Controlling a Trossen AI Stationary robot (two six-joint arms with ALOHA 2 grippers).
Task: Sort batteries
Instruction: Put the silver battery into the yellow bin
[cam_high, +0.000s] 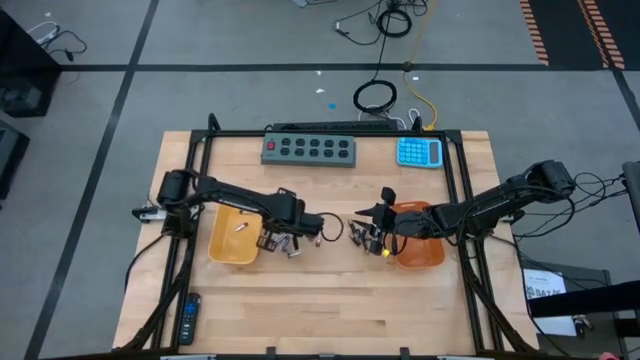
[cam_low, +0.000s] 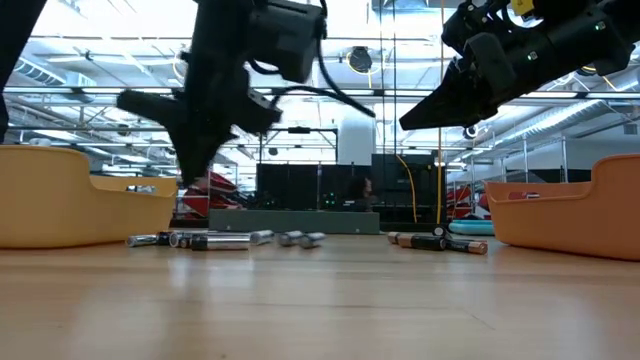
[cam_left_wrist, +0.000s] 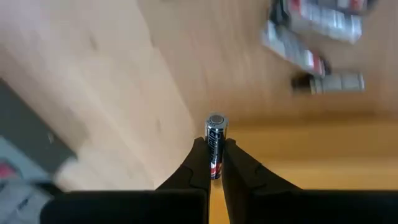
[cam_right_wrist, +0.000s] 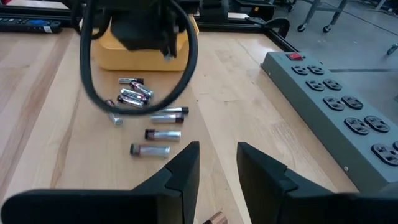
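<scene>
Silvery batteries (cam_right_wrist: 158, 132) lie scattered on the wood beside the yellow tray (cam_high: 222, 248); one (cam_high: 240, 227) lies inside it. A darker group (cam_low: 437, 241) lies by the orange tray (cam_high: 425, 252). My left gripper (cam_left_wrist: 215, 169) hangs above the table near the yellow tray's rim (cam_left_wrist: 298, 149), shut on one battery (cam_left_wrist: 215, 138). My right gripper (cam_right_wrist: 217, 163) hovers open above the darker group, touching nothing; in the low view it (cam_low: 412, 120) is well clear of the table. My left gripper pinches one silvery-and-dark battery between its two fingertips (cam_left_wrist: 198, 163). The battery lies along the fingers, and its free end (cam_left_wrist: 216, 121) sticks out past their tips. It is lifted clear of the table and points downward toward the wood.
A grey power strip (cam_high: 309, 149) and a blue calculator (cam_high: 419, 152) lie along the far edge. A black remote (cam_high: 189, 318) sits at the near left corner. Bare wood spreads across the near part of the table (cam_high: 330, 310).
</scene>
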